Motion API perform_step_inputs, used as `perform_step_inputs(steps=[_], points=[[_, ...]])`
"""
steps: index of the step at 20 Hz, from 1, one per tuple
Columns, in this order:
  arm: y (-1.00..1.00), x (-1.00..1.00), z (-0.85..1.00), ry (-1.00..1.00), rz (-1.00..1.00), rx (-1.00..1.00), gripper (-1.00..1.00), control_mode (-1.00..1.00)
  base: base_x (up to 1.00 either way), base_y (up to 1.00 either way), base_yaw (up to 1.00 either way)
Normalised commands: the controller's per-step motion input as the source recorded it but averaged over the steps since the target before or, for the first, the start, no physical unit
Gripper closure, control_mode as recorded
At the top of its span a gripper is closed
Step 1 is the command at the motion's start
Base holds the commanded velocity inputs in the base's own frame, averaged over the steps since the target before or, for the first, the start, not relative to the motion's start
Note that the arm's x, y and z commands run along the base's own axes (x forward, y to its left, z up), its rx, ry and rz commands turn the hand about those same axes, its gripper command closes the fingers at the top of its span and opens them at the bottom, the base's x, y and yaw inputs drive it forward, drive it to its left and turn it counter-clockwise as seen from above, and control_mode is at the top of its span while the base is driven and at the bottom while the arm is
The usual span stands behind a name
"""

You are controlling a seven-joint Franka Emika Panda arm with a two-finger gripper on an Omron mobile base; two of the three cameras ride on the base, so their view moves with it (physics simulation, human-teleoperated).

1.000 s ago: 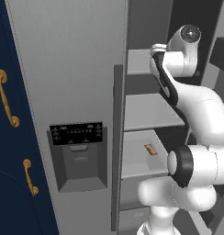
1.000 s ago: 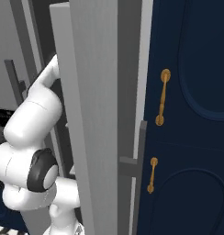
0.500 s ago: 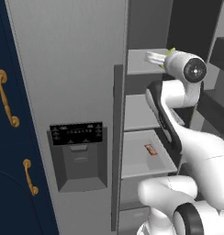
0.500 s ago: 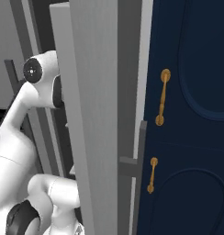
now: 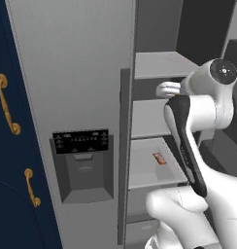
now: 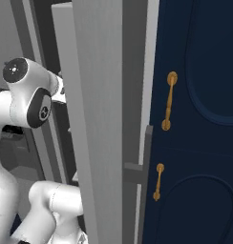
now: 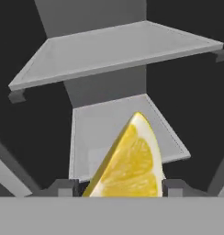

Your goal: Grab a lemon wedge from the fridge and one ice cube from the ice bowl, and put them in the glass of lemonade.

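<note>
A: Counts: one lemon wedge (image 7: pixel 128 163), bright yellow, pulpy cut face, pale rind edge, sat between the two dark fingertips (image 7: pixel 62 187) of the pincer (image 7: pixel 118 188), jaws closed onto it.

B: Where was that?

A: Inside the fridge (image 5: pixel 81 87). Matte grey, door open, one dark vertical bar handle (image 5: pixel 123 155), one dark dispenser panel (image 5: pixel 81 142); its markings were too small to read.

B: Shelves?

A: Two flat grey shelves (image 7: pixel 114 50) ahead of the wedge in the hand view. One small orange item (image 5: pixel 160 158) lay on a lower shelf. Navy cabinet (image 6: pixel 199 119) beside, two gold handles (image 6: pixel 169 101).
</note>
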Motion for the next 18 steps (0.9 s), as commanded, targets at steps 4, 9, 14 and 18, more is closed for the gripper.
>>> perform_step_inputs(steps=[4,9,14,18], points=[[0.0,-0.24,-0.83,0.34,0.01,-0.07,1.0,-1.0,0.0,0.0,0.0],[0.01,-0.1,-0.08,0.0,0.02,0.0,1.0,1.0,-0.16,0.03,0.06],[0.0,0.0,0.0,0.0,0.0,0.0,1.0,1.0,-1.0,0.4,0.46],[0.0,0.0,0.0,0.0,0.0,0.0,1.0,1.0,-0.12,0.41,0.86]])
